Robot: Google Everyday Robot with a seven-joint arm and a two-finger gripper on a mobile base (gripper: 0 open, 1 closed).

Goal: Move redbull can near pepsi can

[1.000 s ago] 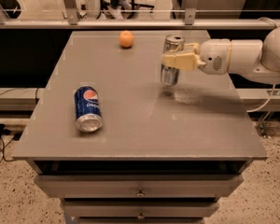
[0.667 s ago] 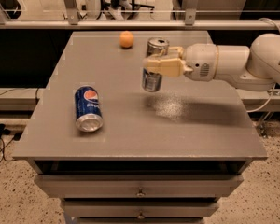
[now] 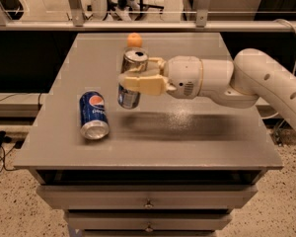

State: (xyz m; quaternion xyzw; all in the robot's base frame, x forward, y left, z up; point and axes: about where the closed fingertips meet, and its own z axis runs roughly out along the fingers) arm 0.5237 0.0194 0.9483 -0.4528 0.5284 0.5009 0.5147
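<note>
The redbull can (image 3: 129, 94), slim and silver-grey with a silver top, is upright in my gripper (image 3: 138, 78), held above the grey table (image 3: 187, 137). The gripper's tan fingers (image 3: 144, 84) are shut around the can's middle. The white arm reaches in from the right. The pepsi can (image 3: 93, 114), dark blue with the round logo, lies on its side on the table's left part, its silver end towards the front. The redbull can is just to the right of the pepsi can, a short gap apart.
A small orange ball (image 3: 134, 39) lies at the table's far edge, behind the gripper. Drawers (image 3: 148, 201) sit under the table front. A metal rail (image 3: 148, 25) runs behind the table. Cables lie on the floor at the left.
My gripper has carried the redbull can leftward from the table's right-middle to just right of the pepsi can. The pepsi can and orange ball have not moved.
</note>
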